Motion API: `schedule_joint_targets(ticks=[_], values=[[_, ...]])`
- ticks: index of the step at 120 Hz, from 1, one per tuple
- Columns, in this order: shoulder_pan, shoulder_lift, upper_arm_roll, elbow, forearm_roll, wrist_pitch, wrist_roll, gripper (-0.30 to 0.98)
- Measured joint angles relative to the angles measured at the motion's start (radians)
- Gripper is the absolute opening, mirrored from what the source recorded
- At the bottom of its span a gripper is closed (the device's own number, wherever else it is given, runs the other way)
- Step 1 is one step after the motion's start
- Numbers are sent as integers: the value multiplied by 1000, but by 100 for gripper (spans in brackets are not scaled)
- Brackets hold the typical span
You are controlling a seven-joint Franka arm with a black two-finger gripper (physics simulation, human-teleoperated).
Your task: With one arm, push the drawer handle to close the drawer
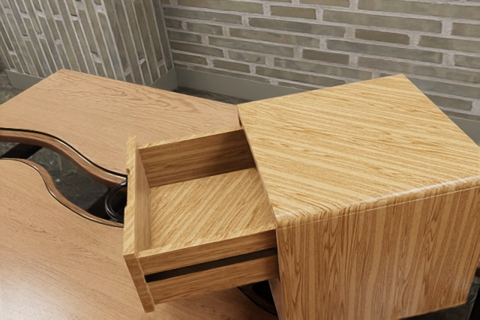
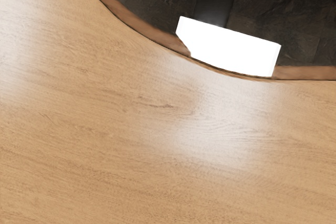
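The wooden drawer (image 1: 210,207) stands pulled out of its cabinet (image 1: 360,155), toward the exterior view's left, and its inside is bare. Its front panel (image 1: 135,222) faces away from the cabinet. A dark curved piece (image 1: 115,201) shows against the outer side of that panel; whether it is the handle I cannot tell. Below the drawer's side runs a dark slot. In the wrist view my hand's camera looks at bare wooden tabletop (image 2: 147,135), with neither drawer nor cabinet under it.
The wooden table (image 1: 52,260) has a curved, dark-edged gap running toward the drawer front. Brick walls rise behind. A plain white block-like piece (image 2: 228,48) lies across the table's curved edge in the wrist view, beside dark floor (image 2: 142,6).
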Motion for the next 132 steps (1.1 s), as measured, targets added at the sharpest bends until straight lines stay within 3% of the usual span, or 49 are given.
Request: schedule_joint_targets(ticks=[9, 13, 20, 30, 39, 53, 70, 88, 132], values=[[-5, -1, -4, 12, 2, 17, 11, 69], [-5, -3, -33, 99, 4, 11, 16, 69], [-2, -1, -148, 217, 10, -3, 23, 69], [-56, 39, -263, 245, 8, -15, 30, 68], [-101, 59, -288, 218, 7, -22, 29, 51], [-120, 35, -321, 77, 14, -25, 22, 21], [-102, -34, -379, -124, 21, 17, -1, 4], [-33, -128, -465, -299, 21, 72, -39, -4], [-29, -323, -538, -701, 11, 206, -117, -9]])
